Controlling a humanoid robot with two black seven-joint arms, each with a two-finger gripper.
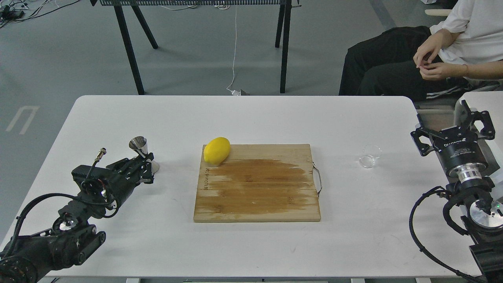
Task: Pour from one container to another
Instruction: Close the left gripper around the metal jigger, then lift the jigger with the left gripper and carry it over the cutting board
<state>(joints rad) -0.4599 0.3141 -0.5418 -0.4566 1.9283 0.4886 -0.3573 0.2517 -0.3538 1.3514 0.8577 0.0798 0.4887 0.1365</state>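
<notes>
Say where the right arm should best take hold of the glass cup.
Probably across the side wall of the glass cup, coming in level from the right tool's side. The cup stands upright, short and round, apart from the cutting board, with its open mouth left free for pouring.

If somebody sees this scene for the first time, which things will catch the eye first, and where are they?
The bright yellow lemon stands out, lying on the far left corner of the wooden cutting board in the middle of the white table. At the left, the left gripper is right at the shiny steel jigger. At the right, the clear glass cup stands alone, apart from the open right gripper.
</notes>
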